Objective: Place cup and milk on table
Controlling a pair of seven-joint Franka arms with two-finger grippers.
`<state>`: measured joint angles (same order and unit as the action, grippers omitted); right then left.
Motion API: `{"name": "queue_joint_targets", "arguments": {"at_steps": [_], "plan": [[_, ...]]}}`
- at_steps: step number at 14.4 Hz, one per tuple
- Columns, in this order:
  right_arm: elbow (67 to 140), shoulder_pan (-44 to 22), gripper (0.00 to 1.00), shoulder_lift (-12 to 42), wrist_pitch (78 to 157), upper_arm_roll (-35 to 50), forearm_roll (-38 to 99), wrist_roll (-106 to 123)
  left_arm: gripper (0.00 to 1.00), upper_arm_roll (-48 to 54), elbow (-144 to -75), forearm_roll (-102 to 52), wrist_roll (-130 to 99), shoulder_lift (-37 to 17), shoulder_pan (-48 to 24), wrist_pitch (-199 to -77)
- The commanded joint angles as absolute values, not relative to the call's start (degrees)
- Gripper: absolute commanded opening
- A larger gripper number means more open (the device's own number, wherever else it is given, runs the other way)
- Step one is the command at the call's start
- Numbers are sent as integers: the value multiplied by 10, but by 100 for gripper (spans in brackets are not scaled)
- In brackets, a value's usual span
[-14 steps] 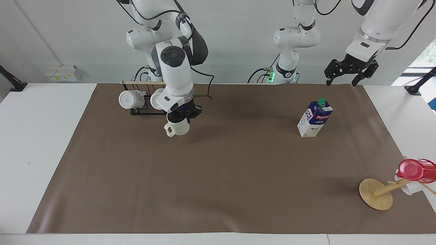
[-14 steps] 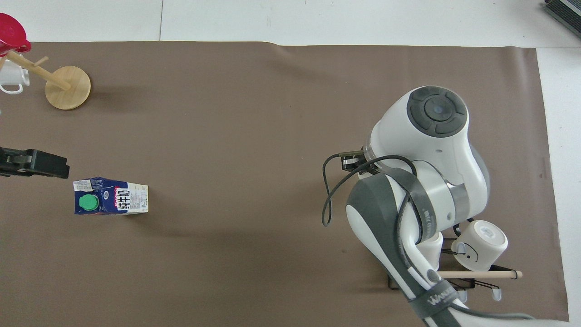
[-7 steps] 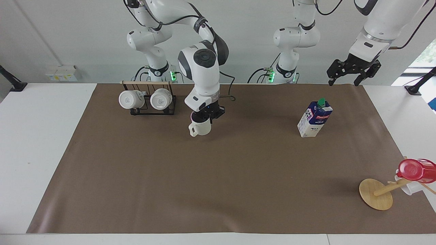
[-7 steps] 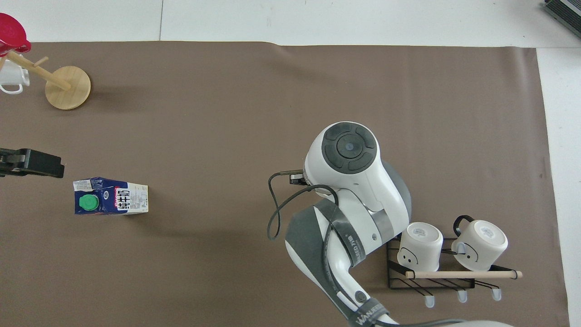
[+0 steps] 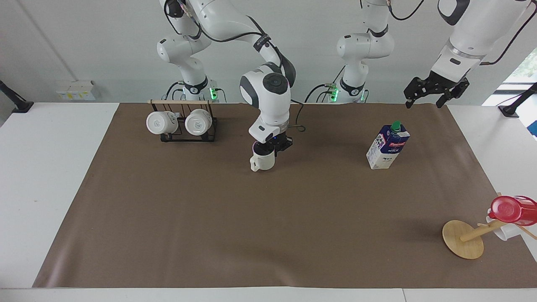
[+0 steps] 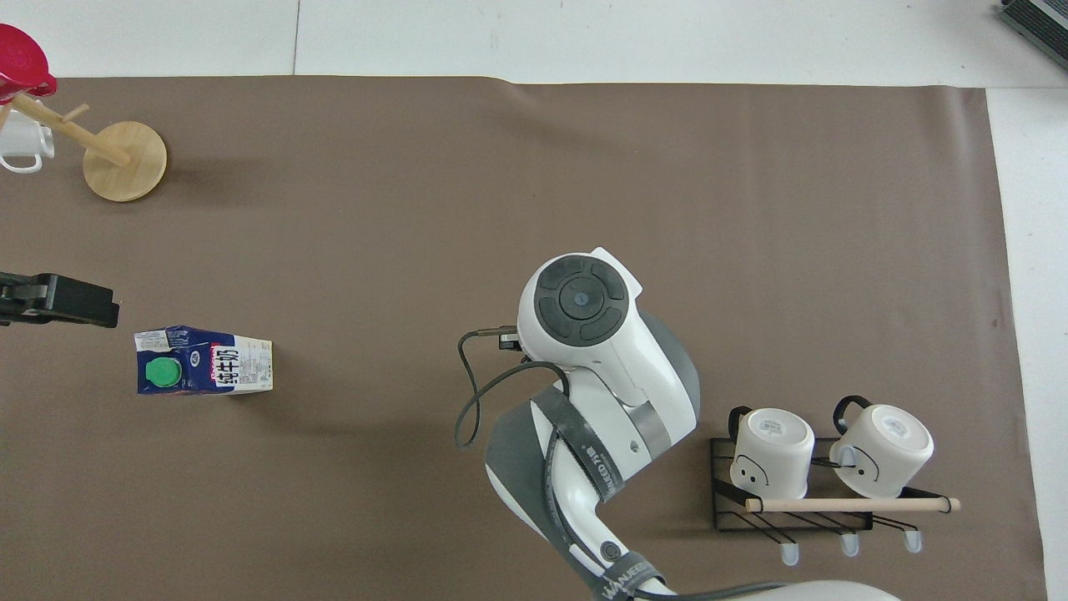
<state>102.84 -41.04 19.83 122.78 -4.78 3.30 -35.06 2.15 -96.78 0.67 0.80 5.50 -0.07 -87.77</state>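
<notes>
My right gripper (image 5: pixel 267 147) is shut on the rim of the cup (image 5: pixel 263 161), a cream-white mug with its handle toward the right arm's end. It holds the cup upright, low over the brown paper of the table (image 5: pixel 268 235); I cannot tell whether the cup touches it. In the overhead view the right arm (image 6: pixel 584 334) hides the cup. The milk (image 5: pixel 388 147) stands upright on the paper toward the left arm's end; it also shows in the overhead view (image 6: pixel 204 361). My left gripper (image 5: pixel 423 100) hangs open and empty in the air above the table edge near the milk.
A black wire rack (image 5: pixel 182 136) with two white mugs (image 6: pixel 772 451) stands near the right arm's base. An upright wooden disc stand (image 5: pixel 462 239) with a red cup (image 5: pixel 512 209) and a white mug (image 6: pixel 21 146) stands at the left arm's end, farther from the robots.
My right gripper has carried the cup away from the rack toward the table's middle and lowered it. My left gripper has barely moved. The milk has not moved.
</notes>
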Motion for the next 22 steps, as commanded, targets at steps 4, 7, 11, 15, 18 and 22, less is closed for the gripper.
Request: {"name": "queue_joint_targets", "arguments": {"at_steps": [4, 7, 11, 15, 18, 22], "plan": [[1058, -414, 0, 188, 1247, -48, 34, -352, 100, 29, -1136, 6, 12, 138, 2, -1002], [1060, -420, 0, 195, 1257, -48, 32, -351, 100, 29, -1168, 6, 12, 144, -1, -1038], [1061, -420, 0, 195, 1261, -48, 31, -351, 100, 30, -1222, 6, 12, 163, -1, -1091], [1064, -420, 32, 194, 1263, -48, 33, -353, 100, 30, -1252, 6, 12, 171, -5, -1127], [1063, -419, 56, 195, 1264, -48, 33, -353, 100, 31, -1275, 6, 12, 175, -10, -1150], [1053, -420, 100, 190, 1259, -48, 29, -352, 100, 31, -1307, 6, 11, 184, -10, -1172]]}}
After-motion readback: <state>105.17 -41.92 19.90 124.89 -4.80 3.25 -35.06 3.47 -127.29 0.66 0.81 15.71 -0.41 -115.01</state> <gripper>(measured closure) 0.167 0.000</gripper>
